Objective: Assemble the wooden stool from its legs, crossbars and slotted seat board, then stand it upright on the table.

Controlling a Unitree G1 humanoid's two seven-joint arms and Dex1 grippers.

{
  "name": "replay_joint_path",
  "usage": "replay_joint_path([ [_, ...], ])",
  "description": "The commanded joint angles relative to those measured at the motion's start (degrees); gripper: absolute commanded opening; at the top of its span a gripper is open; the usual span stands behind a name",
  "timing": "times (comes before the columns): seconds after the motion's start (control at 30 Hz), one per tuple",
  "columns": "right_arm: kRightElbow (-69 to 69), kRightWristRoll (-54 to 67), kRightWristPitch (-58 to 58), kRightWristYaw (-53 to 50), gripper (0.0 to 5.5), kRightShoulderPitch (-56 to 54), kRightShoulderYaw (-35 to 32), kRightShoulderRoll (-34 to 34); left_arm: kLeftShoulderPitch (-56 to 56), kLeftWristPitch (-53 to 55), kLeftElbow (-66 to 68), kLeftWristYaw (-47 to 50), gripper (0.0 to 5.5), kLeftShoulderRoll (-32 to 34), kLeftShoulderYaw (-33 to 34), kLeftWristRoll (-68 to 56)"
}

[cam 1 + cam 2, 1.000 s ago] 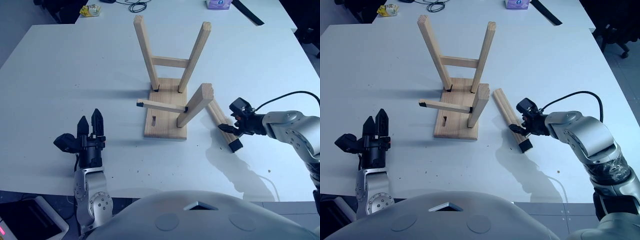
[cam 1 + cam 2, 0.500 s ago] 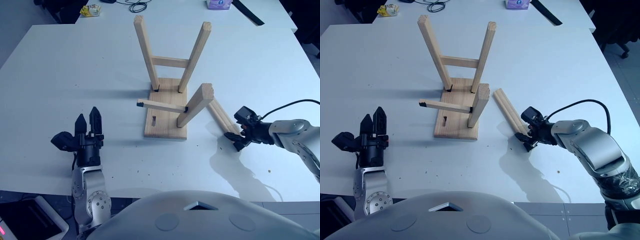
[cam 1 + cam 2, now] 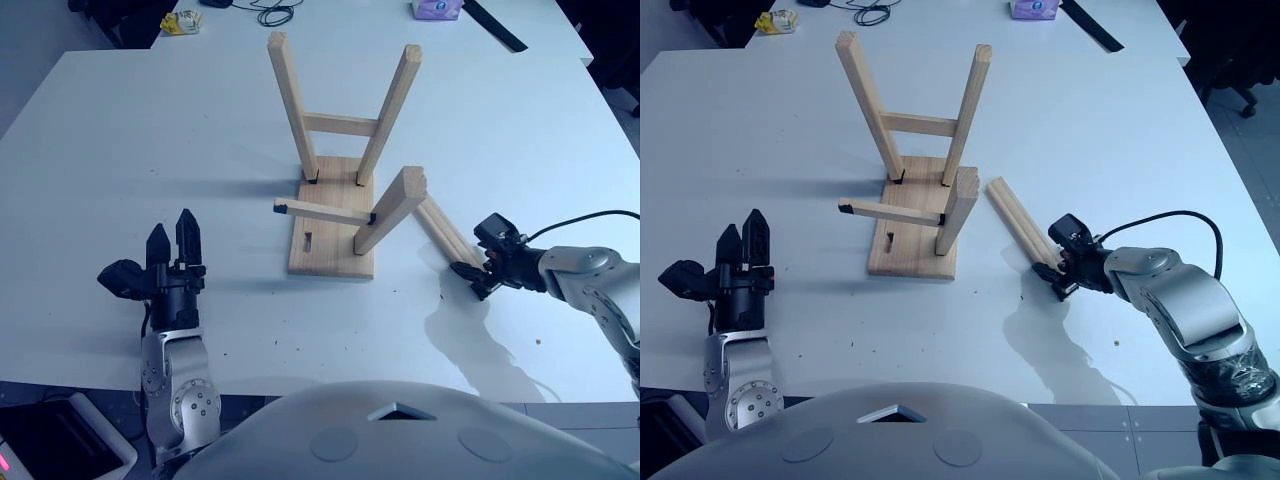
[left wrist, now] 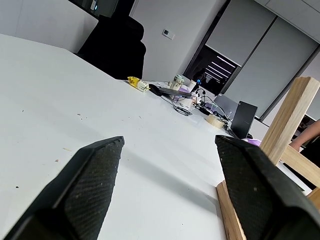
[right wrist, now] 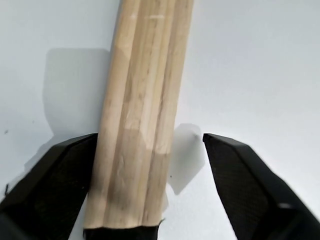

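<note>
Loose leg (image 5: 140, 115) runs off the right wrist view at both ends, and the edge clips its black cap. In the eye views that capped end is hidden under the right gripper (image 3: 1053, 281), and in the left one the far end sits behind the front stool leg (image 3: 392, 208). Left gripper (image 4: 170, 145) fingers (image 4: 95, 180) are cut off at their bases. Seat board (image 4: 229, 212) is cut by the frame edge. Desk clutter (image 4: 182, 92) is too small to identify. Purple box (image 3: 437, 8) is clipped at the top.

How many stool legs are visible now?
4: two upright legs at the seat board's far end, a tilted leg on its right side, a loose leg flat on the table at the right gripper. None seem hidden.
</note>
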Motion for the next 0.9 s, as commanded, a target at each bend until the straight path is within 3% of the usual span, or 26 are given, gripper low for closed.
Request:
replay_joint_path([
  [0.03, 0.60, -0.73, 3.04, -1.65, 3.80, 1.37, 1.33, 2.91, -0.82, 1.52, -0.59, 0.63, 3.38, 1.24, 0.43, -0.08],
  [0.1, 0.45, -1.60, 2.15, -1.71, 3.80, 1.95, 2.25, 2.30, -0.52, 1.66, -0.88, 0.66, 3.38, 1.32, 0.73, -0.24],
  [0.5, -0.72, -2.08, 2.32, -0.68, 2.10, 1.47, 0.53, 0.70, 0.43, 1.53, -1.70, 0.66, 3.38, 0.15, 0.22, 0.34],
  [0.57, -0.77, -1.62, 2.59, -0.64, 2.07, -0.10, 0.04, 1.58, 0.94, 1.26, -1.71, 0.54, 3.38, -0.21, 0.22, 0.38],
  [0.67, -0.48, -0.73, 4.25, -1.49, 2.07, -2.85, -1.39, 5.31, -0.37, 1.78, -1.03, 0.58, 3.38, 0.44, 0.71, 0.22],
  [0.9, 6.72, -0.61, 17.73, -6.22, 2.07, -10.90, -15.37, 22.48, -5.45, 3.67, 1.42, -0.17, 3.38, 3.54, 2.08, -0.63],
])
